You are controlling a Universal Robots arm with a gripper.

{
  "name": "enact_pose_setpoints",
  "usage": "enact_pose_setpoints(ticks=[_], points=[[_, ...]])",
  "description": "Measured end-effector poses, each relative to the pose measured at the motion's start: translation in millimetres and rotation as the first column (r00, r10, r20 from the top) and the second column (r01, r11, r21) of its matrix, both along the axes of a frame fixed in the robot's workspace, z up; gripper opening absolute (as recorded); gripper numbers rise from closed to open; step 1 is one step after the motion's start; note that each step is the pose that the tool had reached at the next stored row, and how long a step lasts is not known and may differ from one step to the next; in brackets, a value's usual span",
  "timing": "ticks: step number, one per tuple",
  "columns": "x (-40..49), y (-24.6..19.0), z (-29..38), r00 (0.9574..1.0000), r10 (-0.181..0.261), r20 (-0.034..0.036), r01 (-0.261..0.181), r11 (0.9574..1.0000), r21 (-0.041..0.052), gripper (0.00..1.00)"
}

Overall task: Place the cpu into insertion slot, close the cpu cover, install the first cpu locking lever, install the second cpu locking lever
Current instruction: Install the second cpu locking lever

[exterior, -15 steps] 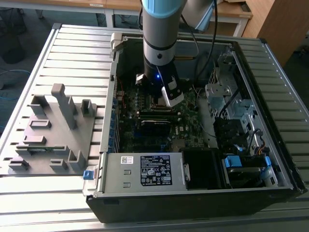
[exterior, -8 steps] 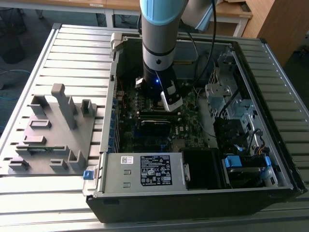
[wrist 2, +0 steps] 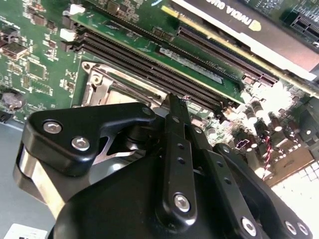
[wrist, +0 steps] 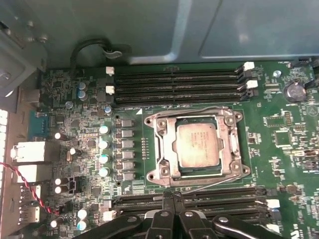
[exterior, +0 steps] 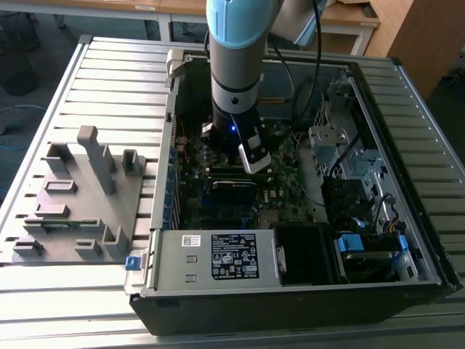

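Lettering on the cpu in the insertion slot is unreadable.

Hemmed by memory slots on both flanks of the socket, metal case wall close behind; open from above, over the chip.

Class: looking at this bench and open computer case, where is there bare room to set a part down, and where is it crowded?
Free: the slatted table beyond the grey fixture, and its near strip. Crowded: inside the case, where the hand sits beside the insertion slot holding the cpu.
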State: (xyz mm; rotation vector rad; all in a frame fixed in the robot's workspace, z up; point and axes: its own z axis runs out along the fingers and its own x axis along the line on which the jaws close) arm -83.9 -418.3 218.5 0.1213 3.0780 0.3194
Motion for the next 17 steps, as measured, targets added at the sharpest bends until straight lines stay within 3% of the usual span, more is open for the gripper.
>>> enact_pose_setpoints(ticks=[9, 17], points=[[-5.8, 0.3, -6.2, 1.0000, -0.002, -0.0001, 0.002, 1.0000, -0.0001, 0.10], [-6.8, 3.7, -6.8, 1.0000, -0.002, -0.0001, 0.002, 1.0000, 0.0001, 0.10]])
